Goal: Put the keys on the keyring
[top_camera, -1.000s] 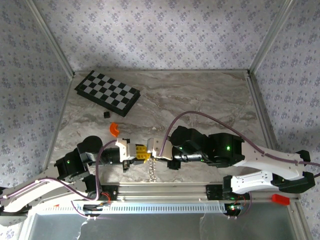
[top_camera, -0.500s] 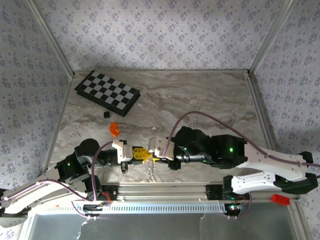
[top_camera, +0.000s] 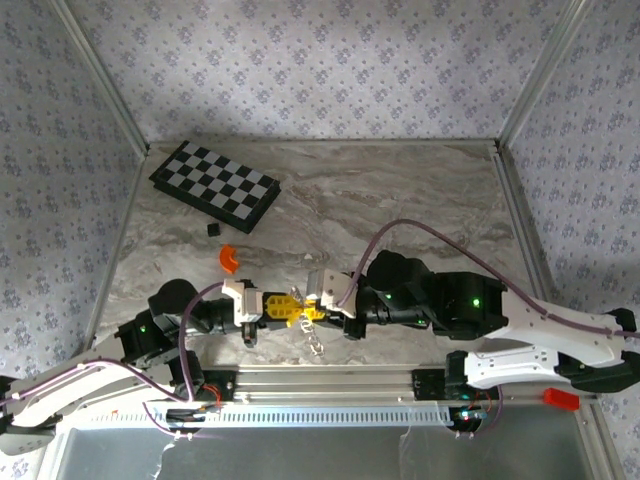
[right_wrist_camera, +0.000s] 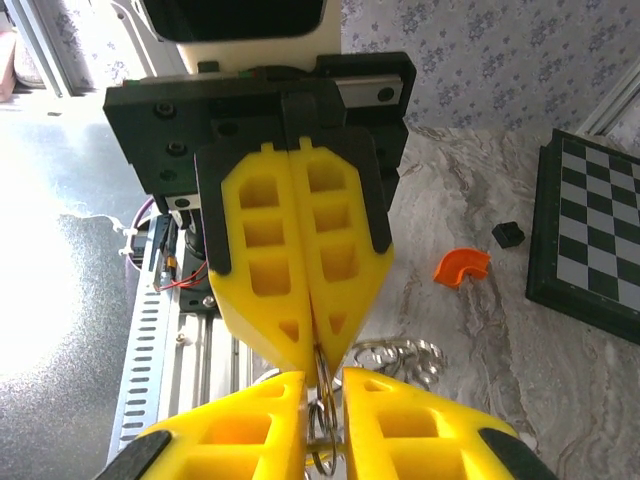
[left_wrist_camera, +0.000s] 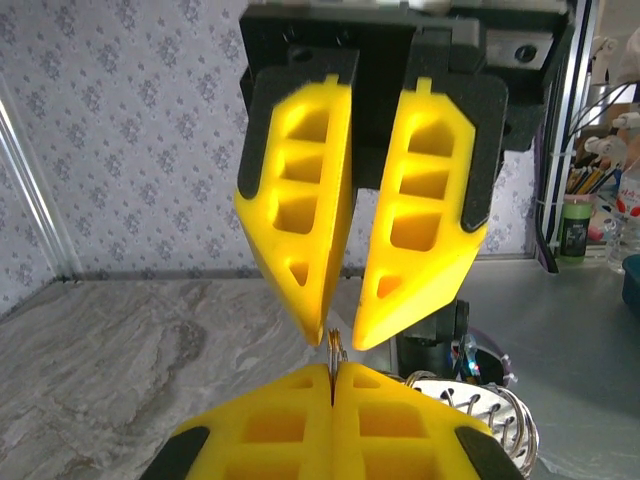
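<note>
My left tool (left_wrist_camera: 332, 372) is clamped tight on the thin wire of the keyring (top_camera: 313, 337), and its silver pieces dangle below the tips by the front edge of the bench (top_camera: 420, 200). My right tool (right_wrist_camera: 323, 382) sits nose to nose with it, fingers only a narrow gap apart with the ring wire loose between them. Orange curved piece (top_camera: 229, 258) lies further back, between us and the checkerboard (top_camera: 215, 185)
</note>
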You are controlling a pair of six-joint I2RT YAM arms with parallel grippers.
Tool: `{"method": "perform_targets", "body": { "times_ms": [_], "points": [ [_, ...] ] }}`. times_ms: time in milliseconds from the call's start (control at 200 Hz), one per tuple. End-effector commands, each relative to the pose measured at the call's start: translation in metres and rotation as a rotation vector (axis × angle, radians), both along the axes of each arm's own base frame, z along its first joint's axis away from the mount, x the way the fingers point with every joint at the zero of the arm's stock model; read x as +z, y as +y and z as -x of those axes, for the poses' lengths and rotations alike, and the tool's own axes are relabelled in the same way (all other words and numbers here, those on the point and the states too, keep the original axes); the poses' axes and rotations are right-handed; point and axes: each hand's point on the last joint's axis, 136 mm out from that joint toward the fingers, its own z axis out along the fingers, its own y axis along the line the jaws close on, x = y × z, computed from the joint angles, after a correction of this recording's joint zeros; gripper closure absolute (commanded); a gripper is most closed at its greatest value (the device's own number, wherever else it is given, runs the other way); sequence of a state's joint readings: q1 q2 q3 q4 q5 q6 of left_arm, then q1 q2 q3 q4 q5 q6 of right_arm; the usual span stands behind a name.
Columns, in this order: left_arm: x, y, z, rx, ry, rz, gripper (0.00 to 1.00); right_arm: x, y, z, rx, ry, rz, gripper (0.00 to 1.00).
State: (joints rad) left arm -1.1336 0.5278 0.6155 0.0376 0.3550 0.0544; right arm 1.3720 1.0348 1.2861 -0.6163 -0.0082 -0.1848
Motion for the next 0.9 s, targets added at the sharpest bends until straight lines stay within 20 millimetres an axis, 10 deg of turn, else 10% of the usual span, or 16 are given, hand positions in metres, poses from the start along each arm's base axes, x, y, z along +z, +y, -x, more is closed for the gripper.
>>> {"method": "perform_targets", "body": {
  "times_ms": [0,895],
  "points": [
    [0.025,0.007,0.008,-0.031,-0.026,0.098,1.00,0.004,-0.008,0.003,-0.004,0.031,-0.035,0.80],
    [0.026,0.009,0.014,-0.056,-0.028,0.097,1.00,-0.004,-0.005,0.003,-0.006,0.071,-0.045,0.88]
  ]
}}
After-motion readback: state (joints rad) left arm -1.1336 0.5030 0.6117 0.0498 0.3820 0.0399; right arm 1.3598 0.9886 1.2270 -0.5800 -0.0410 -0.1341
